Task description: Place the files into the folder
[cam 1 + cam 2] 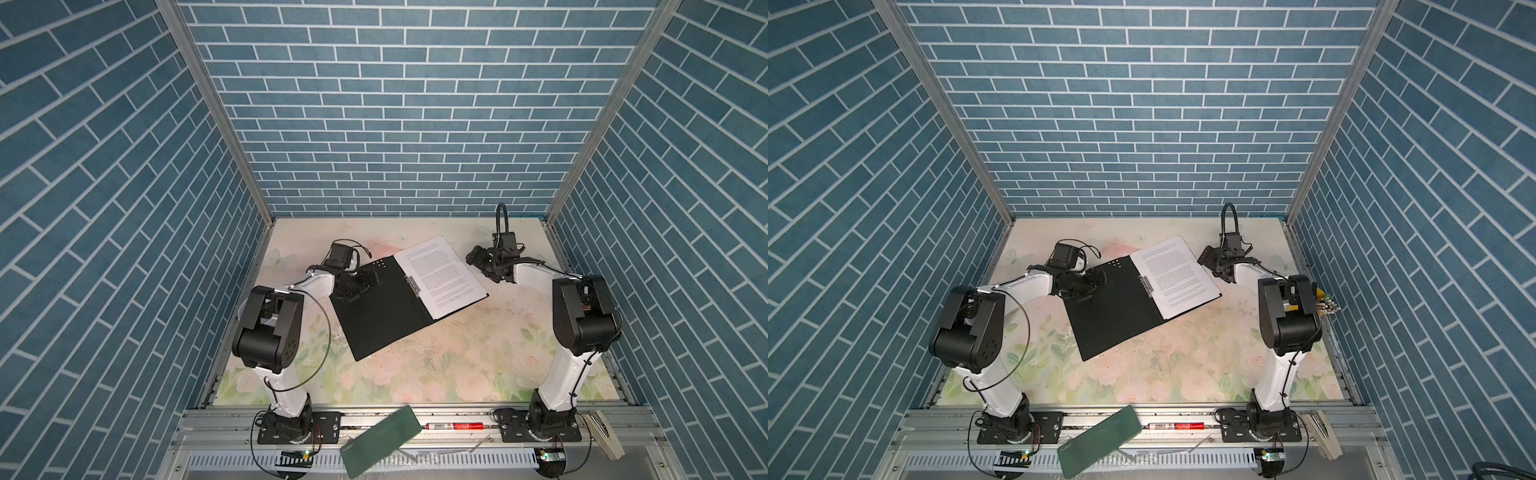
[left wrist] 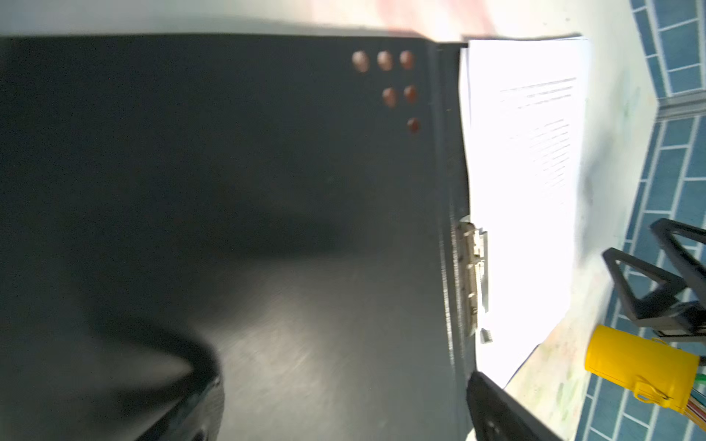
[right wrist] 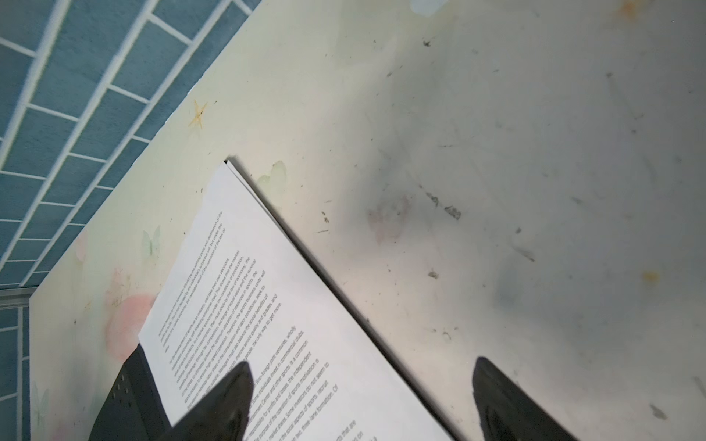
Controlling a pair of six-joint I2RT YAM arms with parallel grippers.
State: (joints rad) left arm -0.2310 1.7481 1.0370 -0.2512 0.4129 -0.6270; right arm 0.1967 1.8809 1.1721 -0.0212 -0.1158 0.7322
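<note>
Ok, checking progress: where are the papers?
In both top views the papers lie on the right half of the open folder, beside its metal clip.

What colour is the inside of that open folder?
Black. The folder lies open on the table, and its inner face shows best in a top view.

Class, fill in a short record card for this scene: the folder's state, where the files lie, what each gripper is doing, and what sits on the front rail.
folder: open, black inside up, lying askew on the floral table
files: white sheets on the folder's right half, printed text on top, beside the metal clip
left gripper: open, over the bare left cover, holding nothing
right gripper: open, at the files' outer edge, holding nothing
front rail: dark green slab, red marker
</note>
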